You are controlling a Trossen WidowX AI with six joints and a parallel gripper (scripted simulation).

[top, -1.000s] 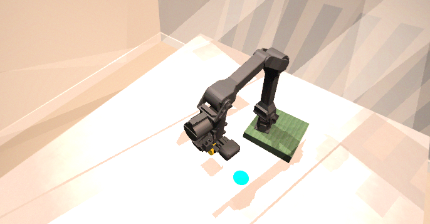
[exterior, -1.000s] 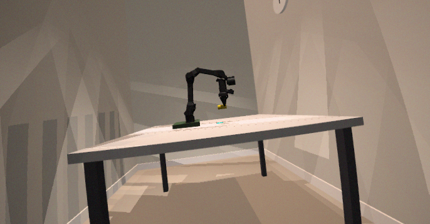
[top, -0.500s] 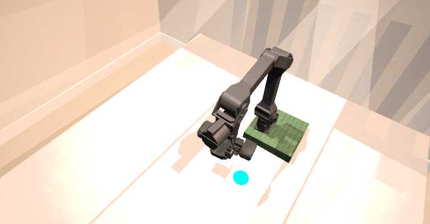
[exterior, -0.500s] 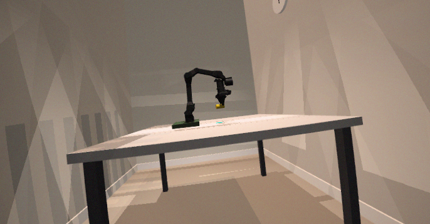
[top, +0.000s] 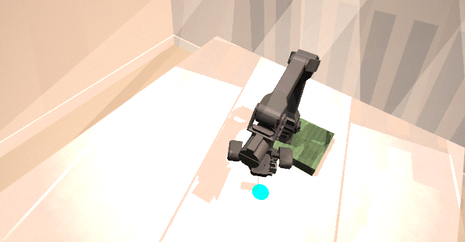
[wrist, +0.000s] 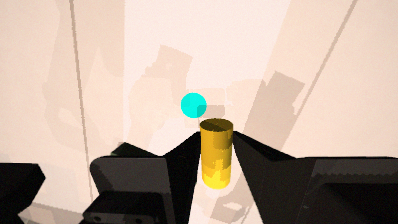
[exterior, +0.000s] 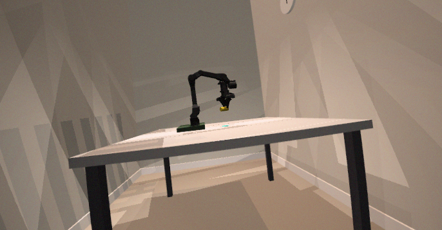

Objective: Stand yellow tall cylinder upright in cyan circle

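The yellow tall cylinder is held between the fingertips, well above the table. In the exterior view it lies nearly level, across the fingers; in the top view the gripper hides almost all of it. My gripper is shut on it and points down. The cyan circle is flat on the table. In the wrist view it shows just beyond the cylinder's far end and a little to the left. In the top view it shows just below the gripper.
The arm's base stands on a green block, right of the gripper in the top view and left of it in the exterior view. The table carries the block and the circle. Shadows of the arm fall near the circle.
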